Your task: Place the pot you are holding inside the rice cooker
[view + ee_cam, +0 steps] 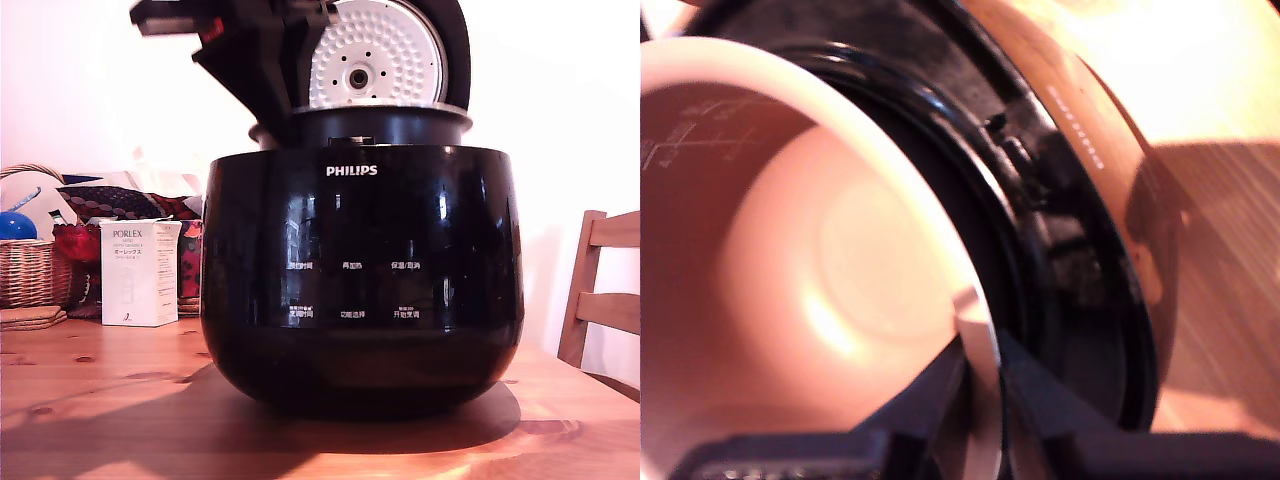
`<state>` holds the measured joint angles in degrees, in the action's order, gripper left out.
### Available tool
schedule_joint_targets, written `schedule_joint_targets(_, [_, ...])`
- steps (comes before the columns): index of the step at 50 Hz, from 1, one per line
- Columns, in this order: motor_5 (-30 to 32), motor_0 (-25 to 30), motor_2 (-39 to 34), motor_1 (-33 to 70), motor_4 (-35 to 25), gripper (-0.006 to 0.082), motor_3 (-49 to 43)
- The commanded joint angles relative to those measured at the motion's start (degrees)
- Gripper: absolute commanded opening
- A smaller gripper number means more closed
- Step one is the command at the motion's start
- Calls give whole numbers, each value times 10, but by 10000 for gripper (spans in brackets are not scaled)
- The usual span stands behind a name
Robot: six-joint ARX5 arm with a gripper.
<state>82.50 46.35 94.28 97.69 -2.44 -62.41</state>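
Observation:
The rice cooker (360,300), glossy black with a white PHILIPS logo, stands in the middle of the wooden table. Its lid (375,55) is open, showing a dimpled white inner plate. The pot (400,125) sits in the cooker's opening with its upper wall and lip above the body. My gripper (275,122) comes down from the exterior view's upper left and is shut on the pot's lip. The wrist view looks into the pot (840,260), whose inside glows pinkish with level marks. There my gripper (980,405) pinches the pale lip. The cooker's black rim (1080,250) curves around the pot.
On the exterior view's left, at the back, stand a wicker basket (30,270), a white PORLEX box (140,272) and patterned cloth items. A wooden chair (605,290) is at the right edge. Bare table (100,400) lies in front of the cooker.

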Motion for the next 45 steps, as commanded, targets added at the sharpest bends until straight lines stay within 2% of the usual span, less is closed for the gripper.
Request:
schedule_joint_targets(1, [2, -2, 11, 3, -9, -24, 37])
schedule_joint_targets(39, [-2, -1, 11, 3, -18, -23, -9])
schedule_joint_targets(45, [-2, 0, 11, 3, -18, 41, -6])
